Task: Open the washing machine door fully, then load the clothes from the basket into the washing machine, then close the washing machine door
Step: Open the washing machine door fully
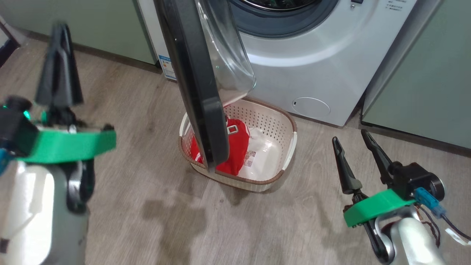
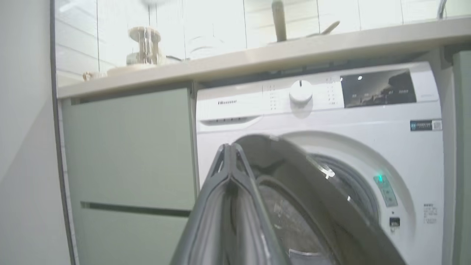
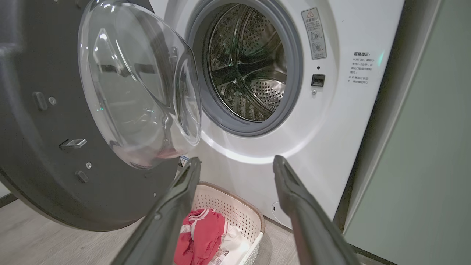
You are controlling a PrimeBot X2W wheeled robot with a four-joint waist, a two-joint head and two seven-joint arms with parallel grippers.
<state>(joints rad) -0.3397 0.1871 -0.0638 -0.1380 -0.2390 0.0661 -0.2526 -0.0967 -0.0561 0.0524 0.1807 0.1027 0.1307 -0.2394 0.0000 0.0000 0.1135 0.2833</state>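
On the floor between my arms, basket with red clothes sits under open door; left jaws clenched empty, right jaws released, neither touching it.

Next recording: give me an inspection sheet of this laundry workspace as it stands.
Surface: grey wood-look floor, darker patches in the foreground.
Job's things: big white front-loading washing machine; its round black-rimmed glass door open, swung out above the cream perforated plastic basket; red white-striped clothes inside the basket; steel drum looks empty.
Clutter: blurred kitchenware on the pale countertop.
Pincers: left pincer shut, empty, raised; right pincer open, empty, low.
Cables: blue plug and dark wires at right wrist.
Surroundings: pale green cabinets either side.
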